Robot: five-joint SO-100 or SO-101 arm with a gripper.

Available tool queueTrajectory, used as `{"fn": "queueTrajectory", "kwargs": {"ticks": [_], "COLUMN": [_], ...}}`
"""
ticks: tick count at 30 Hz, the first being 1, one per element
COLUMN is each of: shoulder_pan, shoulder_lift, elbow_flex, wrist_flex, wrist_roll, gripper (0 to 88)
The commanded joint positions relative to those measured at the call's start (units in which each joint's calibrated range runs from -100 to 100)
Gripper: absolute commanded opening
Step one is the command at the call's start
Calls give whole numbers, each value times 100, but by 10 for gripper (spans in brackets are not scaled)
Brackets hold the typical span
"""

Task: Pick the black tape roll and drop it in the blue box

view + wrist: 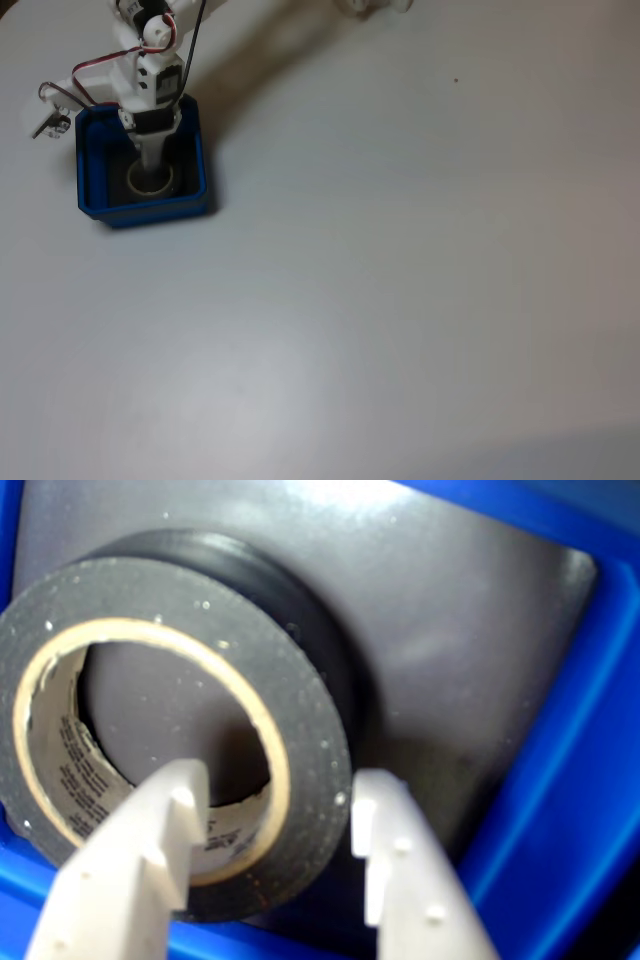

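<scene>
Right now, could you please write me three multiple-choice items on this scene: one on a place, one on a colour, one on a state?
1. Where is the black tape roll?
A. Inside the blue box
B. On the bare table
C. Beside the box

2. What colour is the box floor?
A. White
B. Dark grey
C. Red

3. How does the pincer stand?
A. Far from the roll
B. Closed beside the roll
C. One finger in the roll's hole, one outside its wall

Key: 1 A, blue walls surround the roll; 2 B, the wrist view shows dark floor; 3 C, the fingers straddle the roll's wall.
</scene>
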Motion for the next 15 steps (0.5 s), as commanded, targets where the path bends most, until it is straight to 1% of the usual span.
{"fn": "queueTrajectory", "kwargs": {"ticks": [1, 4, 8, 15], "shoulder_pan": [-58, -58, -58, -166], "shoulder_lift": [-229, -371, -756, -1492], "elbow_flex": [-358, -376, -358, -349], "wrist_flex": [-98, -82, -24, 1], "wrist_roll": [28, 28, 28, 28], "gripper": [126, 99, 0, 7]}}
